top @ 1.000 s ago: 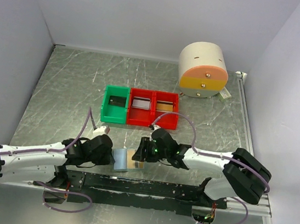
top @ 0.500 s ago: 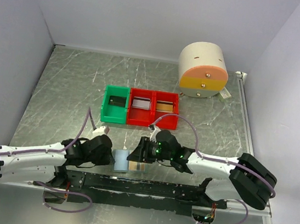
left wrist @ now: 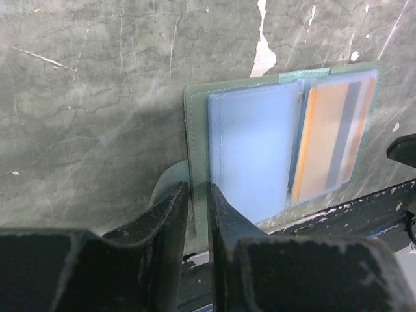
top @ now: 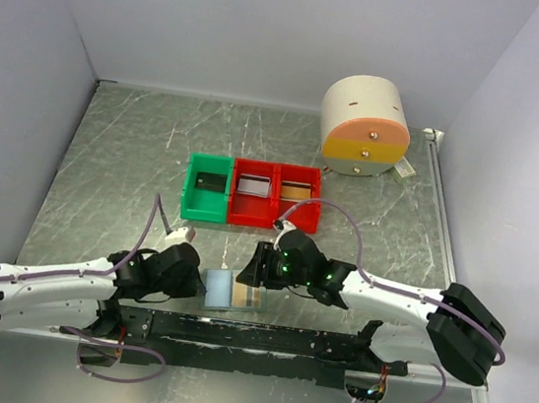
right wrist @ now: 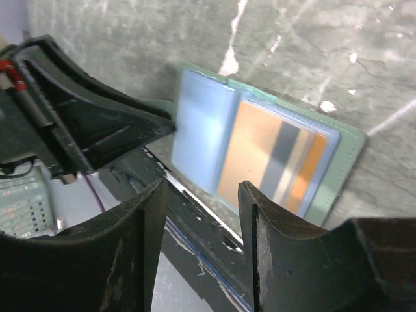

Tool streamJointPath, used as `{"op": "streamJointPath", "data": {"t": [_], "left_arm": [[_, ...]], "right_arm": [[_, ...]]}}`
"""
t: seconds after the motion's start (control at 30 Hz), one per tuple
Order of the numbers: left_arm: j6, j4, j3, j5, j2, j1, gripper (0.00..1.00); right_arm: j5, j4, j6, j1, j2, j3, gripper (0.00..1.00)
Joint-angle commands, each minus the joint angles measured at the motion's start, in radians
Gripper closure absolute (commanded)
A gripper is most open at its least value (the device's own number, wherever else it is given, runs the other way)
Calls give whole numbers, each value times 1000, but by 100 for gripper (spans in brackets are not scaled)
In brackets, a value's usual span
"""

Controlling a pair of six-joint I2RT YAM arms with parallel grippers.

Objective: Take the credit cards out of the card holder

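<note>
The card holder (top: 221, 290) lies spread open near the table's front edge, pale blue pockets inside a pale green border (left wrist: 195, 123). An orange credit card (left wrist: 328, 140) with a grey stripe sits in its right pocket (right wrist: 270, 156). The left pocket (left wrist: 250, 153) looks plain blue. My left gripper (left wrist: 198, 218) is shut on the holder's left border (top: 199, 287). My right gripper (right wrist: 201, 195) hangs open just above the holder's right half (top: 252, 273), with nothing between its fingers. The left gripper's fingers (right wrist: 110, 127) also show in the right wrist view.
A green bin (top: 205, 200) and two red bins (top: 251, 205) (top: 296, 210) stand in a row behind the holder, with flat items inside. A round cream drawer unit (top: 364, 125) stands at the back right. A black rail (top: 252, 336) runs along the front edge.
The right gripper has shifted slightly over the holder's right half and opened a touch. The holder now lies flatter on the table. The left gripper keeps its hold.
</note>
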State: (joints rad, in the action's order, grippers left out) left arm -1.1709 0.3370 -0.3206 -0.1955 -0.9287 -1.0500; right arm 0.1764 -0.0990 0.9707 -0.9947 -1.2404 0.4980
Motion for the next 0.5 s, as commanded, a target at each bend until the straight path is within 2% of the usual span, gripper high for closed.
{"op": "streamJointPath", "data": {"t": [0.0, 0.13, 0.47], "left_arm": [[-5, -28, 18, 11, 25, -4, 70], [3, -12, 4, 8, 21, -4, 69], [14, -4, -17, 5, 2, -4, 68]], "right_arm": [[-51, 104, -27, -1, -14, -12, 52], [-10, 44, -11, -1, -62, -39, 52], [-110, 127, -24, -5, -59, -33, 53]]}}
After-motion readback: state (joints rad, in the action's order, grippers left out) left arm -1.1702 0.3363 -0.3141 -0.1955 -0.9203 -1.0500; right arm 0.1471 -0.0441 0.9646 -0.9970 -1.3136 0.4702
